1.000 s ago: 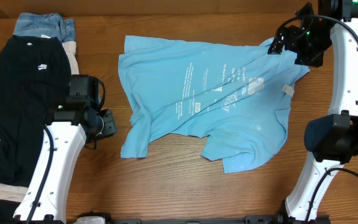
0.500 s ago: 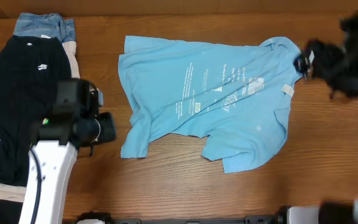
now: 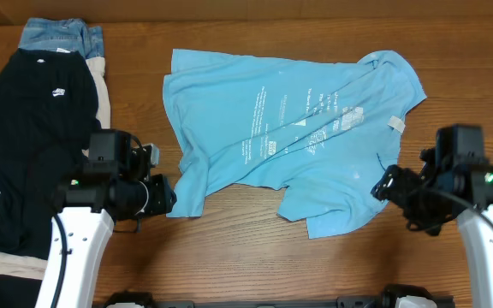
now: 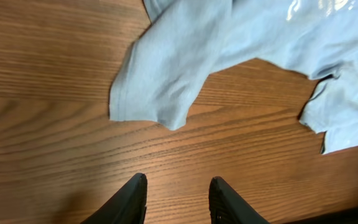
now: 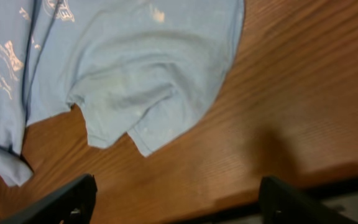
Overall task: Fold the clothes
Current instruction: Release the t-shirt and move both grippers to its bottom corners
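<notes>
Jaws parted and empty, the left gripper (image 4: 176, 186) and right gripper (image 5: 176, 193) should each pinch the T-shirt's (image 3: 289, 128) nearest edge.

I see a sky-blue T-shirt (image 3: 229, 111) with white print, a black T-shirt (image 3: 32, 145), blue denim jeans (image 3: 58, 36), and a brown wood-grain table (image 3: 246, 257).
</notes>
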Action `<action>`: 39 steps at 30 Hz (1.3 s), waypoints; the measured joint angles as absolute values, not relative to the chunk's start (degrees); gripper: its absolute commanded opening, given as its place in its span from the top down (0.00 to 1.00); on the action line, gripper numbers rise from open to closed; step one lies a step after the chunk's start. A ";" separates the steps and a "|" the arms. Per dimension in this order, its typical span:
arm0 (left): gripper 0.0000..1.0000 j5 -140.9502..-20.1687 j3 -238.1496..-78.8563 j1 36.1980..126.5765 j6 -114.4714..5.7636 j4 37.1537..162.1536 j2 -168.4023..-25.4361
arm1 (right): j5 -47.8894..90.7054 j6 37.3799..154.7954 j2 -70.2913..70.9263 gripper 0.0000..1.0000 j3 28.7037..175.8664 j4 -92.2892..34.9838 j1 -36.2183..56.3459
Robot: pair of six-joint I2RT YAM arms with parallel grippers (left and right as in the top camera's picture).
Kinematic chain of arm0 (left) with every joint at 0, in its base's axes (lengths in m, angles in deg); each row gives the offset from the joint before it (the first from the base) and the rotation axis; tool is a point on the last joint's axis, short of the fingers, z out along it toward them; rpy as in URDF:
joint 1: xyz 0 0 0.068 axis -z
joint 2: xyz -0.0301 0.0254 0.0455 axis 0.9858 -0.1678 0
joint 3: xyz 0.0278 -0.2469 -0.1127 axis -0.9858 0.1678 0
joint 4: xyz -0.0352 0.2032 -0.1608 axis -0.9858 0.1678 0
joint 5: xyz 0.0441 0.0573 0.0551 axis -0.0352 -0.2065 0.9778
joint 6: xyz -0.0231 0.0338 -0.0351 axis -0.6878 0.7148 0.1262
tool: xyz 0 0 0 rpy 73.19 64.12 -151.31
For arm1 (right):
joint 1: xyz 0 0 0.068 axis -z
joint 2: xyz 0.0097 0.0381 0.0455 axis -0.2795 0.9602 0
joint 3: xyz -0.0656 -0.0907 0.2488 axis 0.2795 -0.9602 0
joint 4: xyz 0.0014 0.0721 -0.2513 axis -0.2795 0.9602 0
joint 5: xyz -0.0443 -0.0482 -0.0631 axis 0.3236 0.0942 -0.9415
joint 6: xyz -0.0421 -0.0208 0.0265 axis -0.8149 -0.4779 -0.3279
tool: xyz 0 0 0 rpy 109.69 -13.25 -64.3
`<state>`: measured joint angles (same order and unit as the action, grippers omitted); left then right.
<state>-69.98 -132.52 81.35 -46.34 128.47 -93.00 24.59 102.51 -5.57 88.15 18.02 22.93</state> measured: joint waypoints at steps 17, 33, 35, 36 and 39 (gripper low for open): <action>0.64 -69.65 -122.68 89.66 -47.98 111.64 -98.29 | 30.77 104.68 3.59 0.22 77.14 0.54 22.88; 0.71 -55.47 -122.24 89.05 -50.67 110.94 -107.79 | 29.46 104.68 4.31 0.22 74.67 -1.54 22.88; 0.71 -54.79 -122.24 88.83 -50.50 110.79 -107.84 | 28.98 104.66 4.31 0.22 74.67 -1.65 22.88; 0.71 -54.51 -122.24 88.83 -50.47 110.79 -107.92 | 28.83 104.66 4.31 0.22 74.67 -1.69 22.88; 0.72 -53.94 -122.24 88.83 -50.21 109.98 -109.13 | 28.26 104.66 4.31 0.22 74.67 -1.80 22.88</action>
